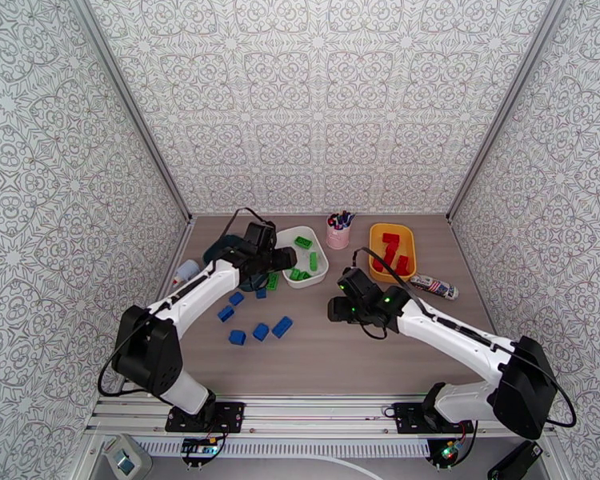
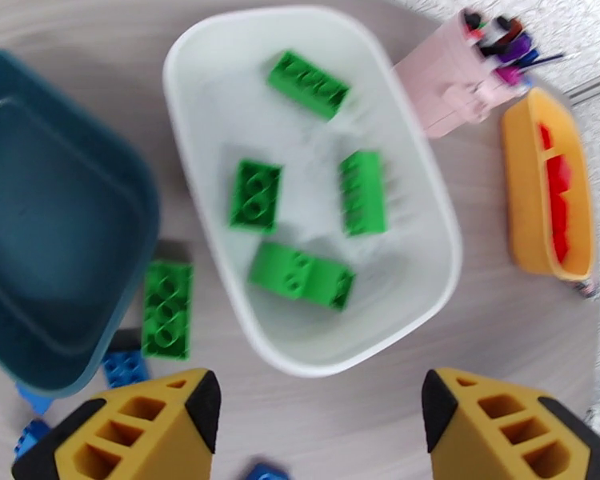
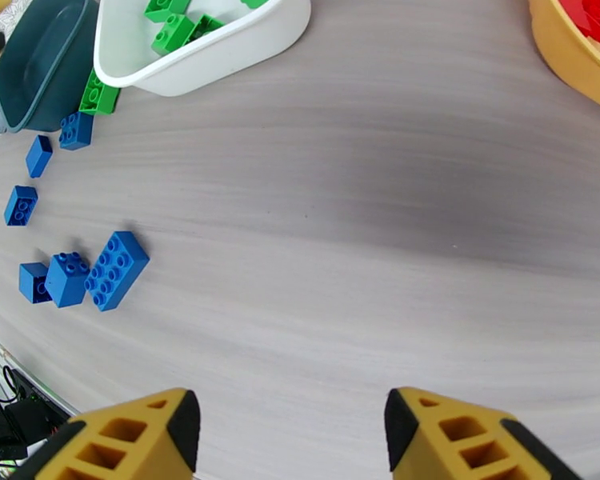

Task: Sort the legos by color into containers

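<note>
My left gripper (image 1: 288,258) hangs open and holds nothing, at the near-left edge of the white container (image 1: 322,266). In its wrist view the left gripper (image 2: 320,418) sits just short of the white container (image 2: 428,194), which holds several green legos (image 2: 256,195). One green lego (image 2: 166,308) lies on the table between the white and the dark teal container (image 2: 52,234). My right gripper (image 1: 331,310) is open over bare table mid-right. The right wrist view shows that gripper (image 3: 292,442) above wood, with several blue legos (image 3: 116,270) to its left. The yellow container (image 1: 377,235) holds red legos (image 1: 390,250).
A pink cup of pens (image 1: 338,231) stands between the white and yellow containers. A marker-like tube (image 1: 434,286) lies near the yellow container's front right. A small white object (image 1: 186,270) sits at the left table edge. Patterned walls close in three sides.
</note>
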### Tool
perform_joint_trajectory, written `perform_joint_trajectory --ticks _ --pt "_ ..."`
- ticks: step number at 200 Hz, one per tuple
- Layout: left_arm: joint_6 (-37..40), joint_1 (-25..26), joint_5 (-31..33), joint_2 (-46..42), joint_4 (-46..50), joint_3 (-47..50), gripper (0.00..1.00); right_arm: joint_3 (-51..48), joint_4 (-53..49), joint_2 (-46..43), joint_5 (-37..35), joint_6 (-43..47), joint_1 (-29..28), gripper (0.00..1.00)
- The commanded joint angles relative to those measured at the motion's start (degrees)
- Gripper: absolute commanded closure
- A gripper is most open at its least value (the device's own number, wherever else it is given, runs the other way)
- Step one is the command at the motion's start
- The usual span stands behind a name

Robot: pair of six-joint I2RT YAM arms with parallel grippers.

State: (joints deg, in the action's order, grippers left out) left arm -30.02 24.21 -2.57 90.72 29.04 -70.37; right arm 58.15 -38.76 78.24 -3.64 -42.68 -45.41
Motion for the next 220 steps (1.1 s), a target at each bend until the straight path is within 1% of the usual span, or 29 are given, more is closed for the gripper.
perform_joint_trajectory --ticks 1,24,64,83,97,133,182,220 --pt "2.7 -0.4 4.0 -1.6 3.3 2.6 0.31 1.5 1.9 0.9 1.6 -0.2 0.0 0.38" --pt "3.2 -0.4 5.0 -0.9 3.5 4.3 0.33 1.8 2.1 1.3 1.9 -0.2 -0.5 0.40" --pt "4.4 -0.1 6.4 2.3 2.8 5.4 0.33 2.2 2.8 1.9 2.1 -0.9 -1.9 0.40" --pt "5.5 0.1 6.8 4.5 2.6 4.9 0.38 2.3 3.6 2.6 2.4 -1.4 -2.9 0.41" --pt "6.4 0.3 7.3 6.3 2.7 4.2 0.40 2.6 3.8 3.2 2.4 -1.7 -3.5 0.41" --pt "7.2 0.0 9.0 9.8 3.3 2.7 0.40 3.8 3.8 4.8 2.2 -1.8 -4.7 0.41" --pt "8.4 -0.1 9.2 14.0 3.0 0.3 0.38 5.0 2.8 5.5 2.0 -1.3 -4.8 0.41" --pt "9.5 -0.4 10.7 16.7 3.6 -1.9 0.38 5.1 2.2 5.3 1.5 -1.1 -4.8 0.42"
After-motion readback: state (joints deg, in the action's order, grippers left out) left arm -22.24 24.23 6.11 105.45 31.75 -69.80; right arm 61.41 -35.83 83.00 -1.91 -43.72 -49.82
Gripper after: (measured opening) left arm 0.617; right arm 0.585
